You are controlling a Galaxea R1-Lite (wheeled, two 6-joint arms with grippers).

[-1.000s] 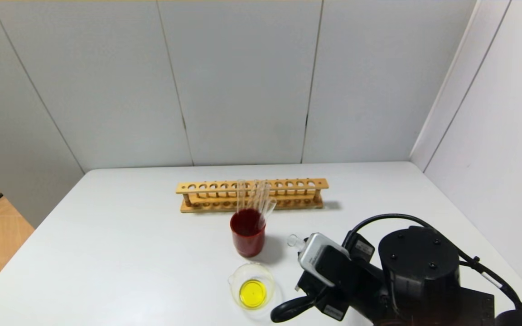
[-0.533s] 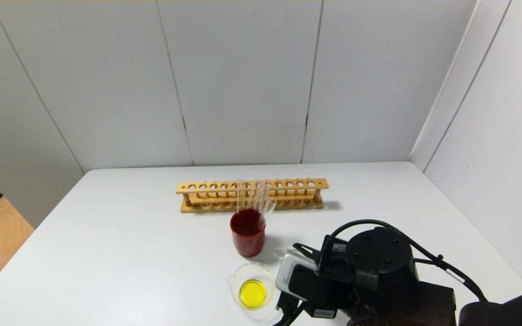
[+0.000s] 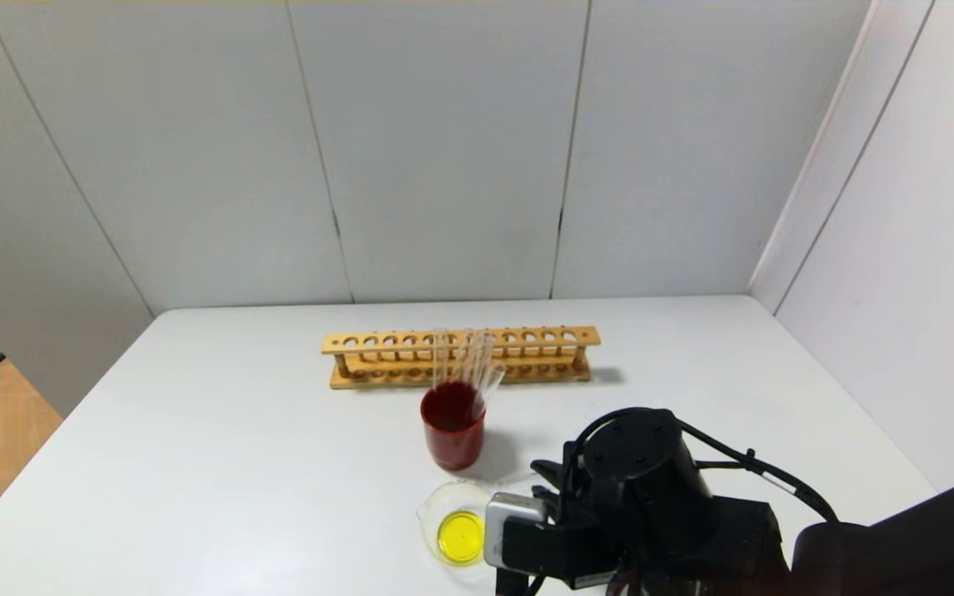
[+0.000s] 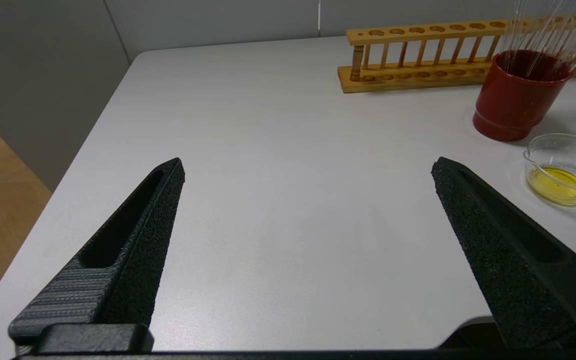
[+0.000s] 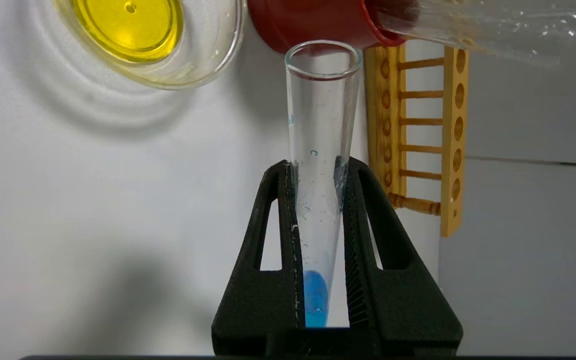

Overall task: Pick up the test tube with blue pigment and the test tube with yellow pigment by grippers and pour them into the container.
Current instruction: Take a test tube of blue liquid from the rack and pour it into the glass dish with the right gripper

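Right hand (image 5: 320,200) clamped on the test tube with blue pigment (image 5: 320,150), low over the counter (image 3: 237,447), just right of the container (image 3: 460,521), which holds yellow liquid. Tube mouth pointing toward the red cup (image 3: 453,434) with clear tubes, blue liquid at the closed end. Wooden rack (image 3: 460,356) behind. Left hand (image 4: 308,167) spread wide apart, holding nothing, above the counter's left part.

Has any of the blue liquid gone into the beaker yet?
No. In the right wrist view the container holds only yellow liquid, and the blue sits at the bottom of the test tube clamped in the right gripper.
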